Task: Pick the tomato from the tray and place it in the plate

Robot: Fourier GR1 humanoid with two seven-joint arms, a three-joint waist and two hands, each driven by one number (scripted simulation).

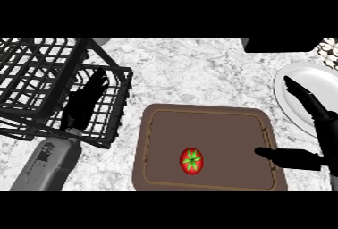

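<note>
a red tomato (191,160) with a green stem star sits on the brown tray (165,134), toward the tray's near edge and a little left of its middle, untouched by either hand. the robot's right hand (317,147) hangs over the tray's right rim, spread wide: its thumb lies over the rim and points at the tomato, while its long fingers reach up and away across the white plate (303,76) just right of the tray. nothing is pinched between them.

the step in hand looks to be the approach for the pick. to do it well, the hand would likely need to travel left across the tray until the tomato sits between thumb and fingers, drop low enough to catch the fruit around its widest part, and only then close; a round fruit may roll if nudged from one side first.

the tray holds only the tomato. the plate, partly cut by the frame and partly hidden by the fingers, shows nothing on its visible face. left of the tray stands a black wire rack (46,76), with no contents seen. the left hand (82,105) rests over that rack, fingers straight and relaxed, holding nothing.
</note>
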